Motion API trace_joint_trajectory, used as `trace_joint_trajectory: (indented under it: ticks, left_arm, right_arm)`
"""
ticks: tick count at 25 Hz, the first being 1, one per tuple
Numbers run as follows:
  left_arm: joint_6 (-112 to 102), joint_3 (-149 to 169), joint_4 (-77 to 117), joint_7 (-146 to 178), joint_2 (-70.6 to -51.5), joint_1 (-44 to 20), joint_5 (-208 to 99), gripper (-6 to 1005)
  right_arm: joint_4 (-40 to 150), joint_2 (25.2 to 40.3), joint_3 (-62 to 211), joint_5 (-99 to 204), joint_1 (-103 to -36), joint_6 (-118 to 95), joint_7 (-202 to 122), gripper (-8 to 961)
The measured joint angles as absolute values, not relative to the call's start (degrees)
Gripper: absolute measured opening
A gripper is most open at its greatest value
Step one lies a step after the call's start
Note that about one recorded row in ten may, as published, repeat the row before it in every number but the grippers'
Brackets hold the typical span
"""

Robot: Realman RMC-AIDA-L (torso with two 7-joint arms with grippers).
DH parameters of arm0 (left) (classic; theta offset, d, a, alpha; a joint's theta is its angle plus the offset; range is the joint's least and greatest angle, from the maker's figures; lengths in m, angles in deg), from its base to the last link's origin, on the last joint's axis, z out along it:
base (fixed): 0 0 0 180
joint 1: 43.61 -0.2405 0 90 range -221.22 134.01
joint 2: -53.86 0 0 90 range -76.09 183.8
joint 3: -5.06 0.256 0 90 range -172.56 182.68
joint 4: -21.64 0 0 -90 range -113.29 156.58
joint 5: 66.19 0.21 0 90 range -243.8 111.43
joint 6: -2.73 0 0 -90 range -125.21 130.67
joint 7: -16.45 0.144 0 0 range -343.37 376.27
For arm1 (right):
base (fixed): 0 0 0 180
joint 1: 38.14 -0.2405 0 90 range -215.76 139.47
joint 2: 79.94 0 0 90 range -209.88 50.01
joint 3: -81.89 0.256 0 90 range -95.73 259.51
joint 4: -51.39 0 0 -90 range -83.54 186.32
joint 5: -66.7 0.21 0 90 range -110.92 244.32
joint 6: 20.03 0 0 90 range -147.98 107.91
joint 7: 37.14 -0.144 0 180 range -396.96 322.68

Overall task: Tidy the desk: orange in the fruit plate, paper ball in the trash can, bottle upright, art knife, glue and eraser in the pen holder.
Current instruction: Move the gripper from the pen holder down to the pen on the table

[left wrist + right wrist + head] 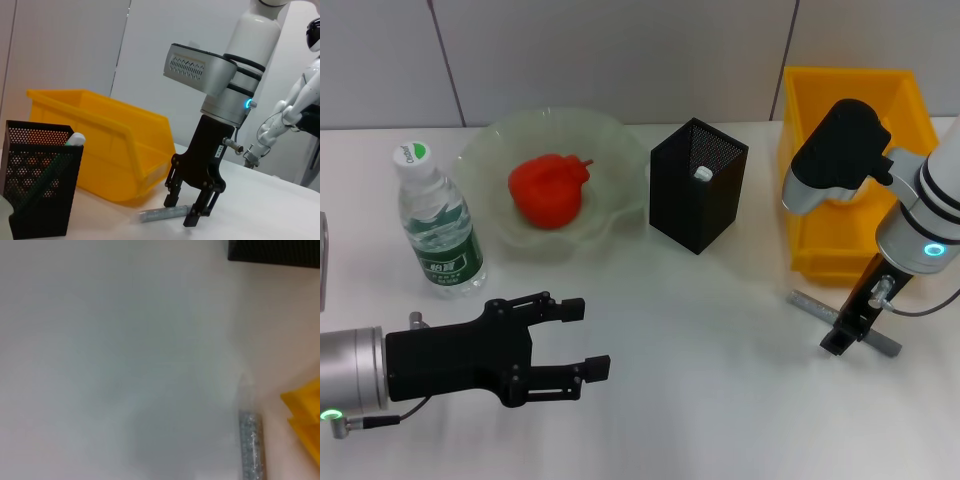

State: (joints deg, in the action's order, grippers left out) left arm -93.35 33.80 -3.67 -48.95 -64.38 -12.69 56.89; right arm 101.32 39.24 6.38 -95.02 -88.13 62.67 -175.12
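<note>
Right gripper [847, 335] open, fingers straddling the grey rod [807, 300] mid-length, near the trash can [820, 240]. Rod likely stiff, light, prone to rolling. Left gripper [582, 340] open, idle.

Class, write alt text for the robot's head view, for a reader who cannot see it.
The right gripper straddles a thin grey metallic rod lying on the white desk before the yellow plastic bin; the open left gripper hovers near an upright clear water bottle.
</note>
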Motion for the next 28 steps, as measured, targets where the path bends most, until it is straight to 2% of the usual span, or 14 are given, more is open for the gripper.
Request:
trace_joint_trajectory:
  ticks: [22, 28]
  left_arm:
    - [-93.68, 33.79, -4.29, -49.68, -64.38, -12.62, 56.85, 847]
    - [-93.69, 33.80, -4.28, -49.79, -64.35, -12.58, 56.85, 847]
  right_arm:
    - [100.78, 39.30, 6.34, -94.92, -88.97, 63.13, -175.24, 423]
    - [100.43, 39.33, 6.44, -94.93, -89.22, 62.67, -176.53, 413]
